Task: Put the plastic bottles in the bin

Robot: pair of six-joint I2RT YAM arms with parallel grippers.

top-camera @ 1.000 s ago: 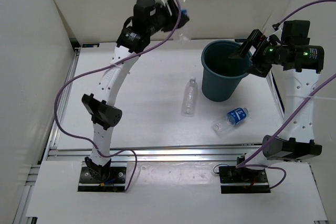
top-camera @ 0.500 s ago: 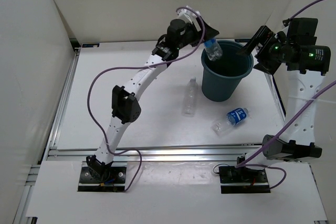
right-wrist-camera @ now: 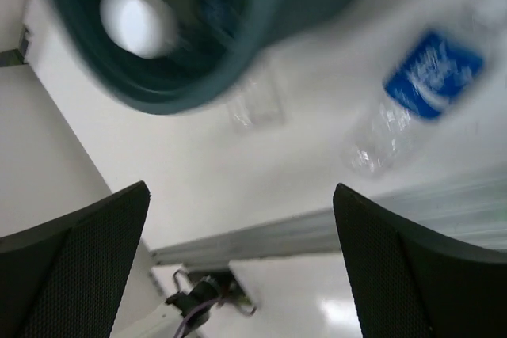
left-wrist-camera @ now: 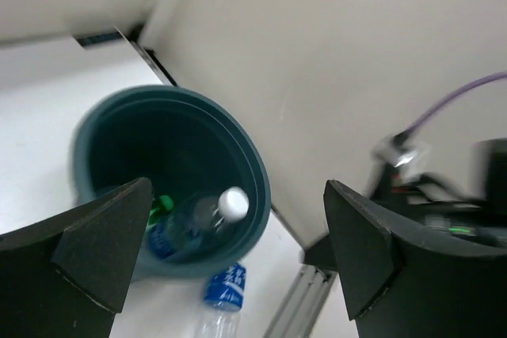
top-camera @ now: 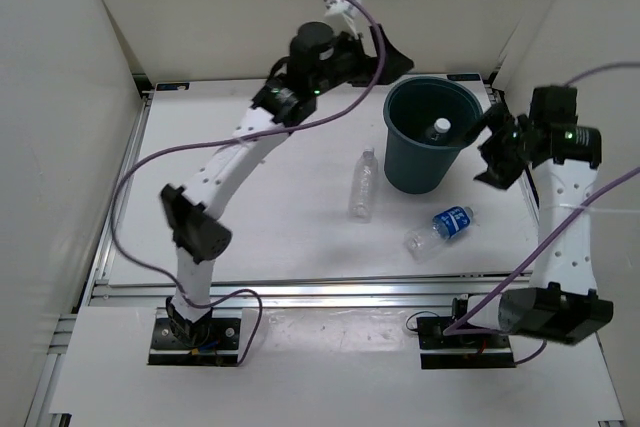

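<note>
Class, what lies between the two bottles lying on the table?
Nothing: between the plain bottle and the blue-labelled bottle, the top view shows only bare table.

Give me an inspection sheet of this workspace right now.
Surface: white table.
Job's things: bin upright, holding a green bottle and a blue-label bottle; plain clear bottle and second blue-label bottle lie on the table outside it.
Clutter: nothing seen.
Hands: left hand open, empty, by the bin's far-left rim; right hand open, empty, right of the bin.
Cables: purple cables along both arms.
Surroundings: white walls on three sides.
</note>
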